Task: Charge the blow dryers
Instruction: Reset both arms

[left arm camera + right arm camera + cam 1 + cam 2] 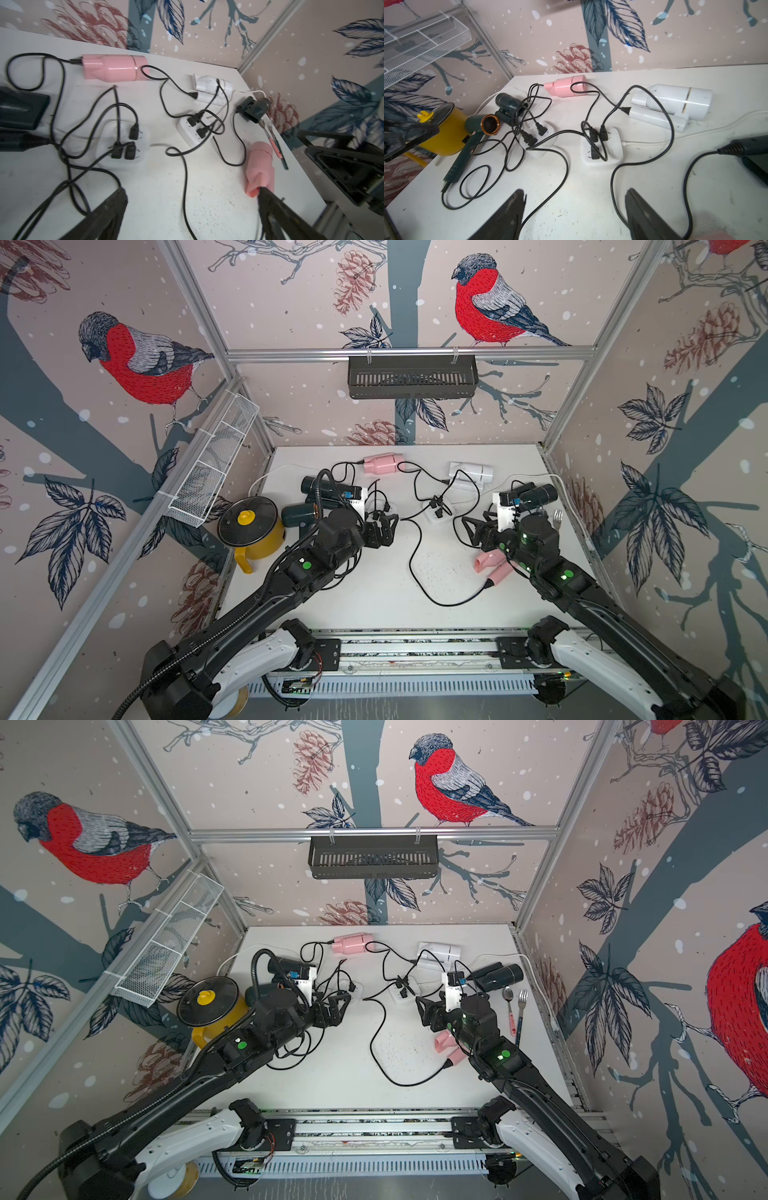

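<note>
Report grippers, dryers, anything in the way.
Left gripper open, right gripper open, both empty. Dryers all plugged in, three plugs per strip. Loose cords under both grippers.

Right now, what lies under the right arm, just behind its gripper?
A pink blow dryer on the table, with its black cord leading out. The arm covers part of its body.
</note>
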